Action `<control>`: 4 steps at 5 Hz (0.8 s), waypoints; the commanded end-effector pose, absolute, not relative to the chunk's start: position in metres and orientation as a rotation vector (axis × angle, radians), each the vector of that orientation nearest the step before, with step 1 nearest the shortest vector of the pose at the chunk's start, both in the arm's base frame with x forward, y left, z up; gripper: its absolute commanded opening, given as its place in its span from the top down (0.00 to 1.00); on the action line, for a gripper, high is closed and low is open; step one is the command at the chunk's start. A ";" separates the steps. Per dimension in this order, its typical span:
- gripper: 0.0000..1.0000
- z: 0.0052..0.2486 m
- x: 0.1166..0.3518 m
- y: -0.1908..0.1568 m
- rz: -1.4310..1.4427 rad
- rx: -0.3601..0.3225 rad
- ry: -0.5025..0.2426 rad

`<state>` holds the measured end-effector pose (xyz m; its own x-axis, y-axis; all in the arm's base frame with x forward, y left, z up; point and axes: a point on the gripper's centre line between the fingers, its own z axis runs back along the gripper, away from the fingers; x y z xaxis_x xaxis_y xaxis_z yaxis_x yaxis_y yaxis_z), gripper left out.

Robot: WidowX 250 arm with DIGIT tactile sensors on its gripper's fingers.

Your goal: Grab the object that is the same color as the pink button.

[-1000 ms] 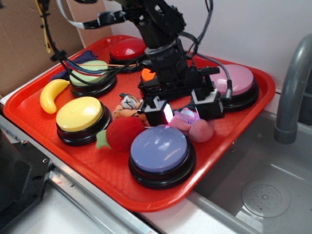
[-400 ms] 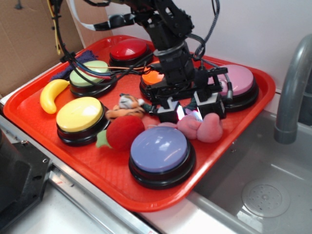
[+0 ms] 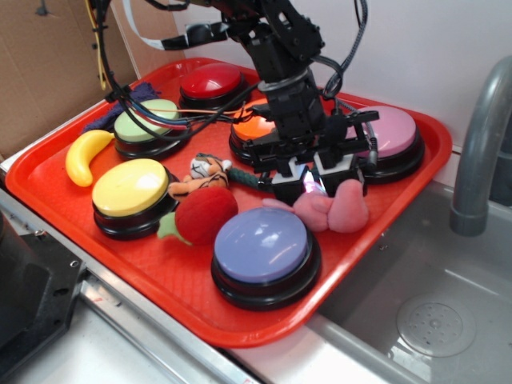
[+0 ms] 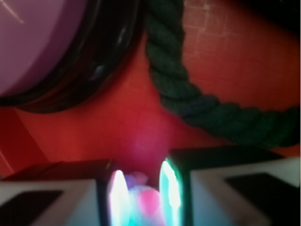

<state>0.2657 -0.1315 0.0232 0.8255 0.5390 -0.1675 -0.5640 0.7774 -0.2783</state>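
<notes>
The pink plush toy [image 3: 336,210] lies on the red tray [image 3: 48,188], between the lavender button [image 3: 262,244] and the pink button [image 3: 390,130] at the tray's far right. My gripper [image 3: 310,186] points down over the toy's left end, its jaws drawn close on it. In the wrist view a blurred piece of the pink plush toy [image 4: 148,203] sits between the glowing pads of the gripper [image 4: 142,197].
A red strawberry plush [image 3: 204,216] and a tiger plush [image 3: 196,174] lie left of the toy. A dark green rope [image 4: 188,84] runs beside the fingers. Yellow [image 3: 130,188], green [image 3: 148,120], red [image 3: 210,80] and orange [image 3: 252,128] buttons and a banana [image 3: 84,154] fill the tray. A faucet [image 3: 480,144] and sink [image 3: 416,312] are on the right.
The gripper moved right and down onto the pink plush toy, and its wide-open jaws have closed in on the toy's left end.
</notes>
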 end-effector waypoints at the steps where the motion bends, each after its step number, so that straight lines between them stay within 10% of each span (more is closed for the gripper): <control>1: 1.00 0.053 0.272 -0.115 0.471 -0.197 -0.001; 4: 1.00 0.146 0.243 -0.054 0.274 0.101 -0.178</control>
